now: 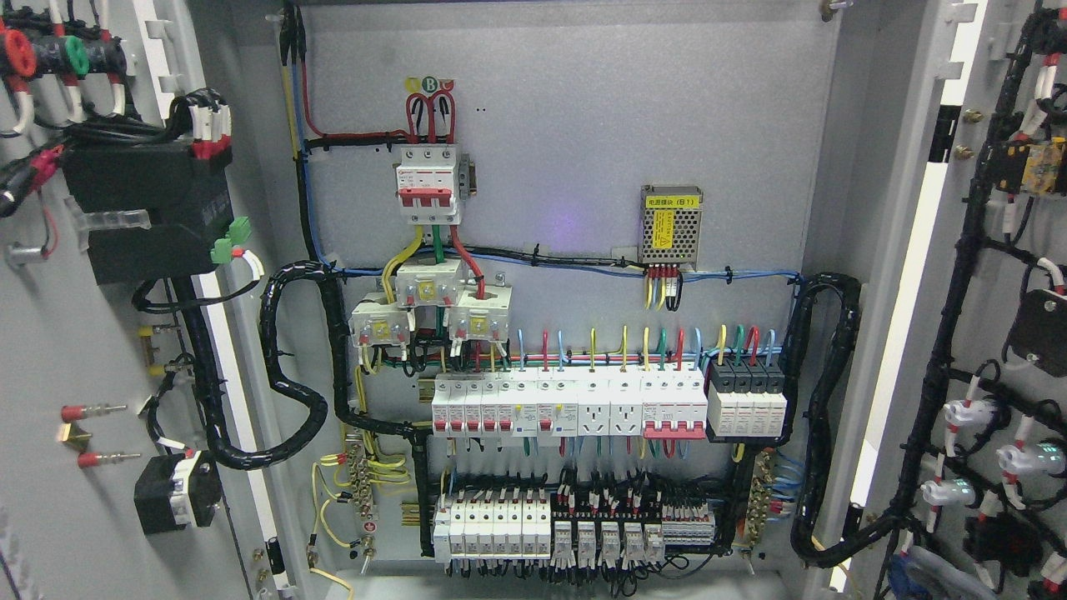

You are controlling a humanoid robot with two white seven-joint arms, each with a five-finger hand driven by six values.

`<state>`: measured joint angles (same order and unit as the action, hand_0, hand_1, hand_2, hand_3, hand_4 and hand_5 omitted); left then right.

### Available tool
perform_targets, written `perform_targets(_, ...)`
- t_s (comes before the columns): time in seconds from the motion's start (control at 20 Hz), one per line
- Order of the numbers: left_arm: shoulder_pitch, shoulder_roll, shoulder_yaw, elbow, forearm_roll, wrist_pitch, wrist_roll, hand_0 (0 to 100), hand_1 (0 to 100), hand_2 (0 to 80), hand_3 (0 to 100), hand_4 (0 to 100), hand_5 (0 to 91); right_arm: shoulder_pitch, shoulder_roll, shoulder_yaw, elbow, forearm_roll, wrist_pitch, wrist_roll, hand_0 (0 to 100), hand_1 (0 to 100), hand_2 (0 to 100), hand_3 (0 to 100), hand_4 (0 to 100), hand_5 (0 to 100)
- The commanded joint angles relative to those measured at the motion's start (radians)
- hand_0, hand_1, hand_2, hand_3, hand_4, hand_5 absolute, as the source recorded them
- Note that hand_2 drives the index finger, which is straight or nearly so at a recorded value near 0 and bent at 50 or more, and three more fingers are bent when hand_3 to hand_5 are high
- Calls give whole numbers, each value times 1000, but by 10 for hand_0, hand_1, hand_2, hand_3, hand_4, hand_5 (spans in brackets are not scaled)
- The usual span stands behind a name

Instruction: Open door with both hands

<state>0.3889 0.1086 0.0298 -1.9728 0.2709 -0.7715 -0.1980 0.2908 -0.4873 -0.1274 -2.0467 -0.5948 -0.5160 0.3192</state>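
Observation:
The electrical cabinet stands wide open. The left door (75,333) is swung out at the picture's left, its inner face showing black modules and wiring. The right door (1000,333) is swung out at the right, with cable bundles and indicator lamp backs on it. The cabinet's grey back panel (583,125) faces me. Neither of my hands or arms shows in the head view.
Inside are a red-and-white main breaker (428,183), a perforated power supply (671,225), a row of breakers and sockets (608,404), lower terminal blocks (575,529), and thick black cable looms at the left (292,367) and right (825,417).

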Motion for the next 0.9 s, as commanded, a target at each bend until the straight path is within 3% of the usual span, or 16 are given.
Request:
perform_targets(0.0, 8, 11, 105, -4, 48, -319, -1, 0, 0, 0, 0, 27, 0, 11, -7, -23, 2, -5, -1, 0, 228, 0, 0, 0, 0, 0)
perform_targets(0.3, 27, 26, 177, 2, 103, -319, -3, 0, 0, 0, 0, 27, 0, 17, -5, -43, 2, -13, -1, 0, 229, 0, 0, 0, 0, 0)
perform_targets(0.85, 21, 123, 269, 95, 229, -304, -3, 0, 0, 0, 0, 27, 0, 53, -7, -81, 2, -48, -4, 0, 229, 0, 0, 0, 0, 0)
